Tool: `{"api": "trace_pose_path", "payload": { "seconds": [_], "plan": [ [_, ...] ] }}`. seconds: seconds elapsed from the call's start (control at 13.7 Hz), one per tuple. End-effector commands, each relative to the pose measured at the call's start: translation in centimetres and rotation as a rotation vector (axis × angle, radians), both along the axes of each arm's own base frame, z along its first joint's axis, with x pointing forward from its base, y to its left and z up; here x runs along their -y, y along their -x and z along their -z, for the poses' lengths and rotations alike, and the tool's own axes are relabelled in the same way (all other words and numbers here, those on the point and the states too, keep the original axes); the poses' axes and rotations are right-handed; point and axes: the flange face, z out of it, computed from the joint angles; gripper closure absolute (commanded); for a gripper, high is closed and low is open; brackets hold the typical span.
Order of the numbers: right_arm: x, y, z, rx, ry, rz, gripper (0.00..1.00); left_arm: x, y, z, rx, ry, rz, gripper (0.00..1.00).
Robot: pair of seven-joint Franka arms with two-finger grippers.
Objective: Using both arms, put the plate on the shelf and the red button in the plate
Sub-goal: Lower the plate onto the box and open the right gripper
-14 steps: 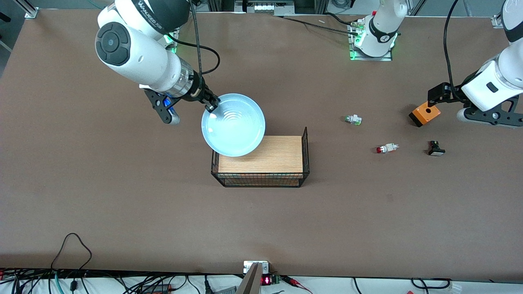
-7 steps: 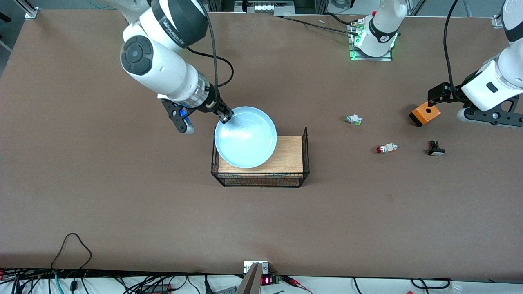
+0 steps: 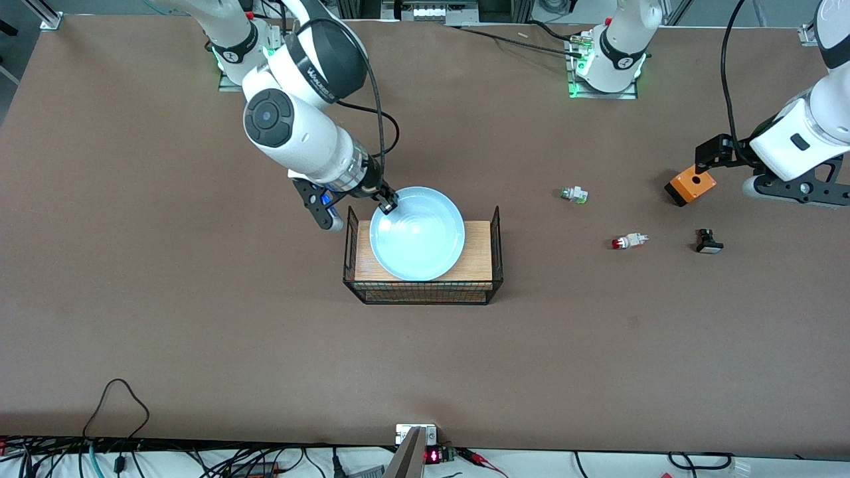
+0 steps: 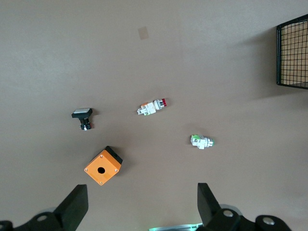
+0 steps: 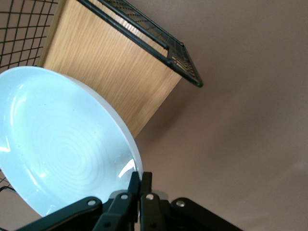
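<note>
My right gripper point(image 3: 387, 202) is shut on the rim of the pale blue plate point(image 3: 416, 233), which hangs tilted over the wooden board in the black wire basket point(image 3: 496, 247). In the right wrist view the closed fingertips point(image 5: 140, 177) pinch the plate's edge point(image 5: 62, 139). The red button point(image 3: 620, 243) lies on its side on the table toward the left arm's end, also seen in the left wrist view point(image 4: 153, 106). My left gripper point(image 3: 705, 161) waits open and empty point(image 4: 142, 188) over the table by the orange box.
An orange box point(image 3: 690, 186) with a hole sits beside the left gripper. A green-capped button point(image 3: 573, 194) lies farther from the camera than the red one. A black button point(image 3: 708, 241) rests beside the red one. The basket has raised wire ends point(image 5: 144, 38).
The right arm has carried the plate toward the left arm's end of the table, from beside the basket to over its wooden board. The left arm has not moved.
</note>
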Motion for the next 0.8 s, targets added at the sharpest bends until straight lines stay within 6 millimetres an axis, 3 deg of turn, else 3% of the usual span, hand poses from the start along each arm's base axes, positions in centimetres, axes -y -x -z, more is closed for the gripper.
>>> {"api": "trace_pose_path", "payload": {
  "seconds": [0.0,0.22,0.51,0.58,0.66,0.73],
  "plan": [
    [-0.3,-0.5,0.6,0.003,0.001,0.005,1.0,0.0,0.3,-0.4,0.005,-0.019,0.008,0.0],
    [-0.2,-0.8,3.4,0.007,0.011,-0.008,1.0,-0.2,0.3,-0.3,0.005,-0.018,0.005,0.0],
    [-0.1,-0.9,4.9,0.011,0.009,0.006,1.0,-0.5,-0.6,1.2,-0.006,-0.015,0.016,0.0],
    [0.1,-1.1,4.8,0.006,0.005,0.03,0.72,-0.5,-0.8,1.6,-0.011,-0.016,0.017,0.0],
    [0.1,-1.1,4.6,0.015,0.01,0.022,0.01,-0.7,-1.0,2.0,-0.019,-0.013,0.025,0.0],
    [0.1,-1.2,4.3,0.02,0.008,0.024,0.0,-0.9,-1.0,2.4,-0.032,-0.005,0.067,0.0]
  ]
}}
